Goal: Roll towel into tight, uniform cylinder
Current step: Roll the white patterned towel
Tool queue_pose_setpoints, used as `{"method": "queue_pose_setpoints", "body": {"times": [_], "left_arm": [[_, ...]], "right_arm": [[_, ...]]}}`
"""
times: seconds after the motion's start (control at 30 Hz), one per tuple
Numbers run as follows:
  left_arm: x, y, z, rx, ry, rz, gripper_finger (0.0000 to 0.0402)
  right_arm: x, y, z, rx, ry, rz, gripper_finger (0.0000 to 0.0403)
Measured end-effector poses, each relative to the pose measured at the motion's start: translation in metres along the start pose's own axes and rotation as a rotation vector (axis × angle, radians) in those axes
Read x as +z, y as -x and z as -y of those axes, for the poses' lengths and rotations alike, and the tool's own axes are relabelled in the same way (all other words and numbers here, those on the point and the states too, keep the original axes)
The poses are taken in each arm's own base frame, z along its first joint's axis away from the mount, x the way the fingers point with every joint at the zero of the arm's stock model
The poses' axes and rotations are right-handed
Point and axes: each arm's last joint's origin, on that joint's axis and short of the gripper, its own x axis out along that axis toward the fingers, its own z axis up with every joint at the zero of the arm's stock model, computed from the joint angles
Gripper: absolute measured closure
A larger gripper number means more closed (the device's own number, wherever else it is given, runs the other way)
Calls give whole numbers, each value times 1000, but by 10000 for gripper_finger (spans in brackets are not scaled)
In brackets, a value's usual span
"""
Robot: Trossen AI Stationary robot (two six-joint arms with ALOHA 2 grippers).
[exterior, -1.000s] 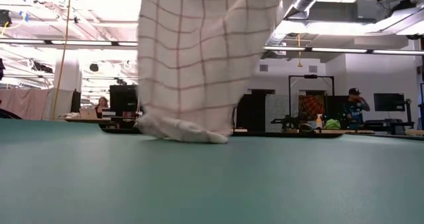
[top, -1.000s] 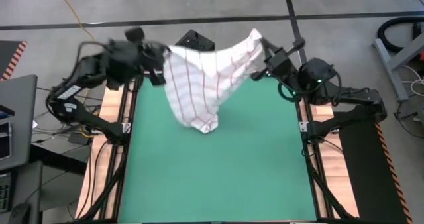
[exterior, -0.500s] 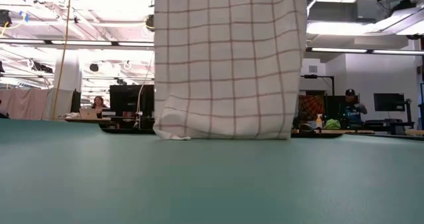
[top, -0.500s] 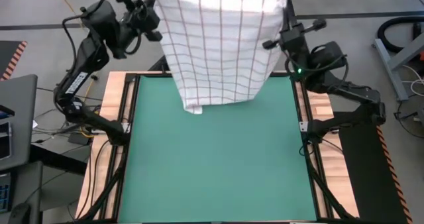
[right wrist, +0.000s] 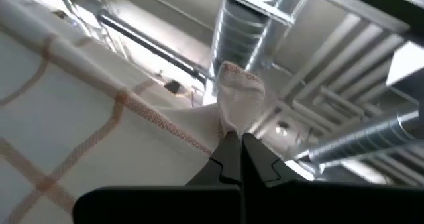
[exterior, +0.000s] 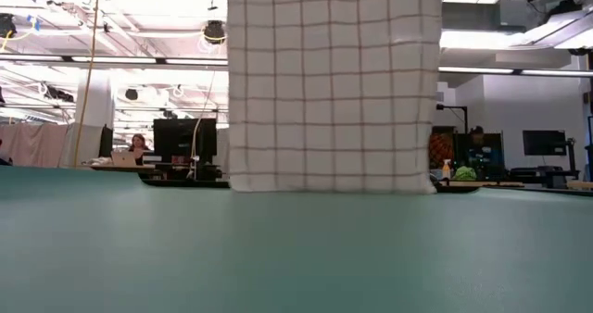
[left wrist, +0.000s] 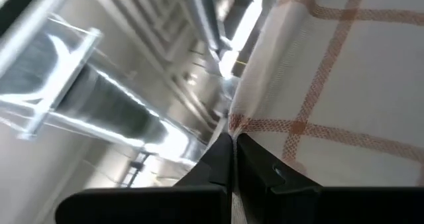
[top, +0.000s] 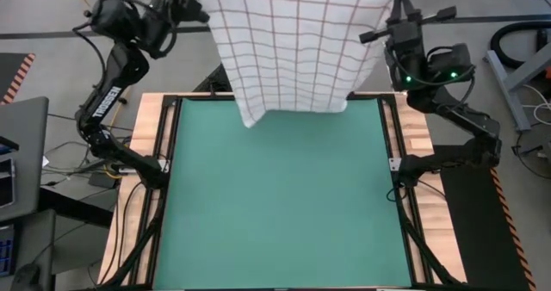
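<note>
The towel (top: 291, 41), white with a grid of red-brown lines, hangs as a flat sheet high over the far edge of the green mat (top: 284, 196). In the low view the towel (exterior: 334, 81) hangs straight, its bottom edge (exterior: 329, 189) near the mat's far edge. My left gripper (left wrist: 232, 144) is shut on the towel's upper left corner. My right gripper (right wrist: 232, 141) is shut on its upper right corner. Both grippers are raised high at the far side; in the high view the left one's fingertips lie out of frame. My left gripper pinches the towel's upper left corner (left wrist: 240, 126) between its two fingers, at their free ends. The towel hangs below it, spread flat. My right gripper pinches the towel's upper right corner (right wrist: 235, 108) between its two fingers; a bunched tip of cloth sticks out past them. The top edge runs between the two holds.
The green mat lies within a black frame (top: 168, 153) on a wooden table (top: 138, 188). Beyond the table the low view shows a room with desks, screens (exterior: 181, 137) and a seated person (exterior: 139, 146).
Both grippers have risen and moved apart toward the table's far side. The towel, first sagging with its lower end bunched on the mat, has been drawn out into a flat hanging sheet, and its lower end has come up off the mat to hang straight.
</note>
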Motion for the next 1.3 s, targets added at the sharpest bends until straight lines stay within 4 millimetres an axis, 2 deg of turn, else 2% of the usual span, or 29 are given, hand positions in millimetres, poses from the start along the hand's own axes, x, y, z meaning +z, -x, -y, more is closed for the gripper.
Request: {"method": "queue_pose_setpoints", "body": {"times": [0.2, 0.47, 0.57, 0.7, 0.9, 1.07, 1.17, 1.3], "left_arm": [[-8, -3, -5, 40, -33, 69, 401], [-4, -1, -4, 31, 81, 21, 401], [-8, -1, 0, -19, 109, 0, 401], [-20, -10, 14, -82, 105, -33, 401], [-46, -34, 47, -145, 93, -119, 401], [-58, -56, 66, -69, 25, -110, 401], [-57, -63, 54, 36, 88, -86, 401], [-47, -61, 15, 181, 155, 12, 401]], "right_arm": [[-4, -4, 2, 16, 34, 98, 394], [-4, -3, 1, 14, -30, 61, 394], [-11, -6, -1, 33, -30, 23, 394], [-25, -13, -4, 35, -41, -29, 394], [-59, -30, -17, 21, -74, -114, 394], [-83, -47, -27, 8, -62, -21, 394], [-80, -56, -25, -19, -90, 67, 394], [-59, -68, -8, -55, -102, 170, 394]]}}
